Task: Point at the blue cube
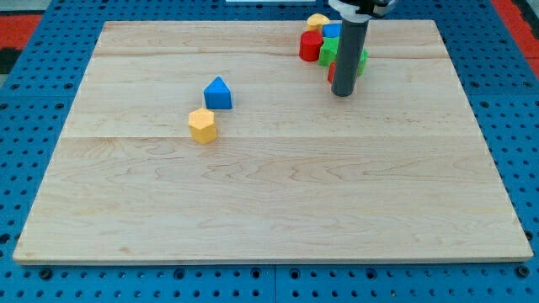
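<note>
Tip (342,93) down on the counter (278,194) at the near edge of the top-right cluster, likely closing on the blue cube (332,31) wedged behind red (311,45) and green (329,51), in front of yellow (318,20). No pincer fitted. Blue prism (218,93), yellow hexagon (202,124) well apart.

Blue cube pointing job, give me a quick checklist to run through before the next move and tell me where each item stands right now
1. My tip in view: ok, at the view's top right.
2. Blue cube located: ok, in the cluster with the red cylinder, green block and yellow block.
3. Tip at the blue cube: not ok, it sits below the cluster.
4. Rod hiding cluster blocks: cannot tell how many.
5. Not confused with the blue triangular block: ok, that one sits mid-board by the yellow hexagonal block.
</note>
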